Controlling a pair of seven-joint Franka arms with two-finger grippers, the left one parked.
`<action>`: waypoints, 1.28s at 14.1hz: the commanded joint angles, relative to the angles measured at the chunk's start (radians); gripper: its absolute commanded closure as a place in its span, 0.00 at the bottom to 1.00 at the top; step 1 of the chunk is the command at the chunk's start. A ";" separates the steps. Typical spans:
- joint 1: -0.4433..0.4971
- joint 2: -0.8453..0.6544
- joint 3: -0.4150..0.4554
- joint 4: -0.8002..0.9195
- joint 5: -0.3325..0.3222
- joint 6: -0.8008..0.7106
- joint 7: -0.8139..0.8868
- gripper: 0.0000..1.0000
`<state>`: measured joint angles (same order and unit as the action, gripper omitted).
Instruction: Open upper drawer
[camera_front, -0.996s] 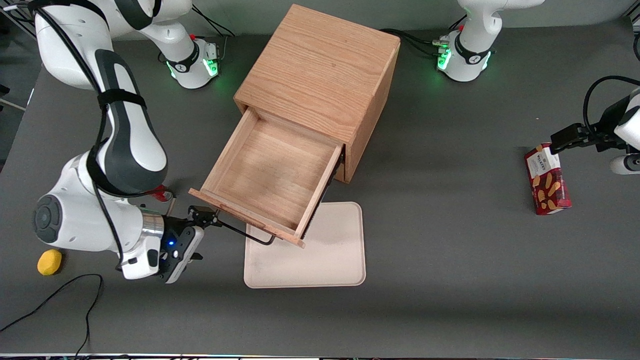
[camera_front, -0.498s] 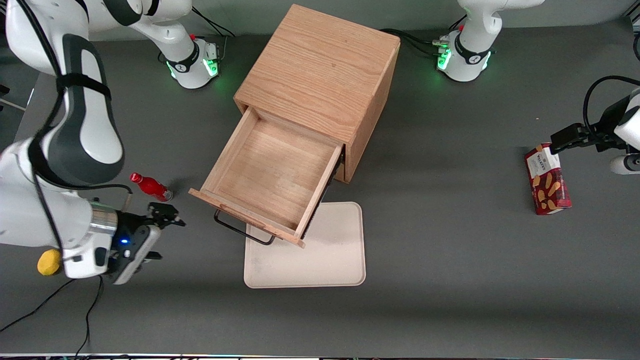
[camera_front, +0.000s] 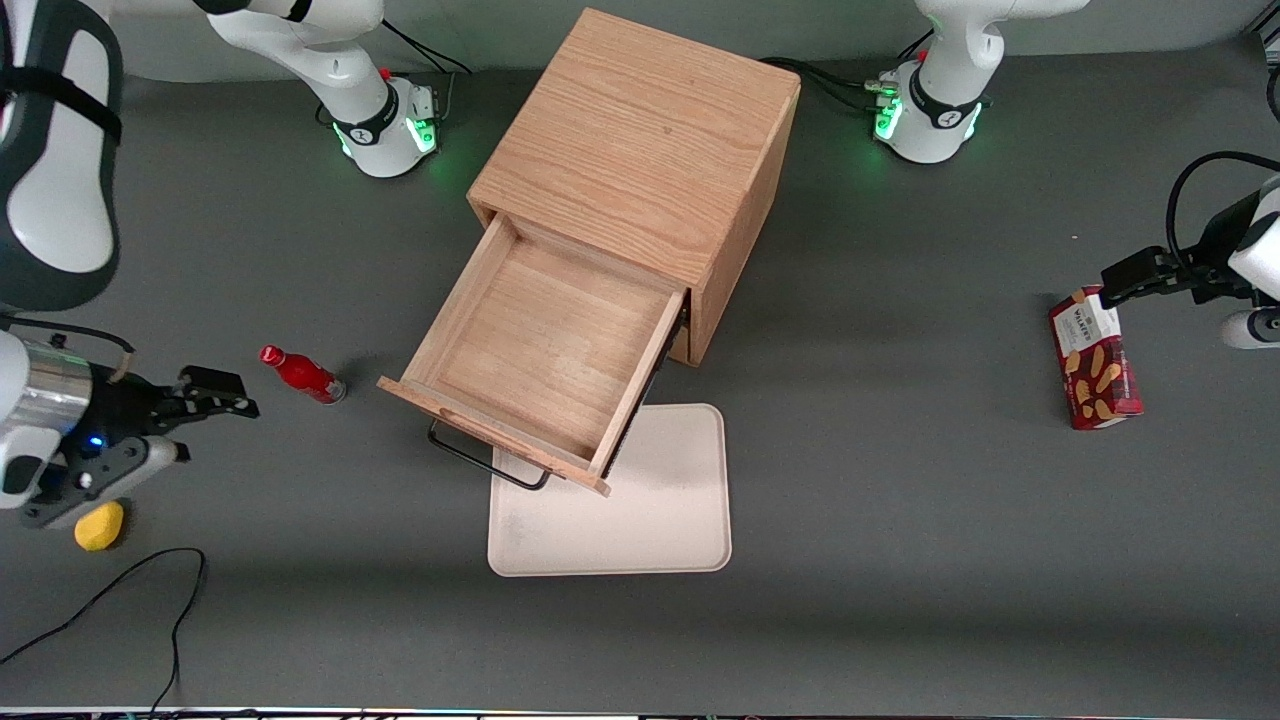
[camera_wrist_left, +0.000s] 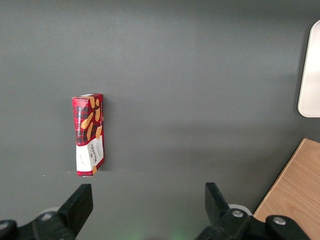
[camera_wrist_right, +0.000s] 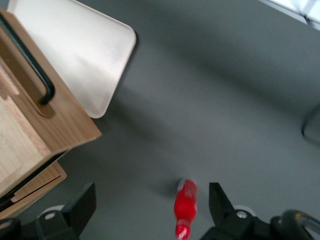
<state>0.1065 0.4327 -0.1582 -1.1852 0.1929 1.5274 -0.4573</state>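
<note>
The upper drawer (camera_front: 545, 355) of the oak cabinet (camera_front: 640, 150) stands pulled far out, its shallow square box showing empty. Its thin black wire handle (camera_front: 487, 462) hangs off the flat front, over the tray's edge. In the right wrist view the drawer front (camera_wrist_right: 47, 117) and its handle (camera_wrist_right: 30, 62) show clearly. My gripper (camera_front: 215, 392) is open and holds nothing; it hovers well away from the drawer, toward the working arm's end of the table, just past the red bottle. Its fingers (camera_wrist_right: 82, 202) stand wide apart.
A small red bottle (camera_front: 300, 373) (camera_wrist_right: 185, 207) lies on the table between gripper and cabinet. A cream tray (camera_front: 640, 510) lies nearer the camera than the drawer. A yellow lemon-like object (camera_front: 99, 525) and black cable (camera_front: 130, 590) lie near the arm. A red biscuit box (camera_front: 1093, 357) (camera_wrist_left: 89, 134) lies toward the parked arm's end.
My gripper has let go of the drawer handle and pulled back sideways, away from the cabinet, past the red bottle. The drawer has stayed open where it was.
</note>
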 joint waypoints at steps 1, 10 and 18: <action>0.019 -0.117 -0.053 -0.155 -0.059 0.019 0.058 0.00; 0.031 -0.368 -0.052 -0.415 -0.165 -0.038 0.413 0.00; 0.048 -0.498 -0.055 -0.471 -0.168 -0.083 0.474 0.00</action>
<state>0.1231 0.0093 -0.2129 -1.5675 0.0386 1.3993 -0.0196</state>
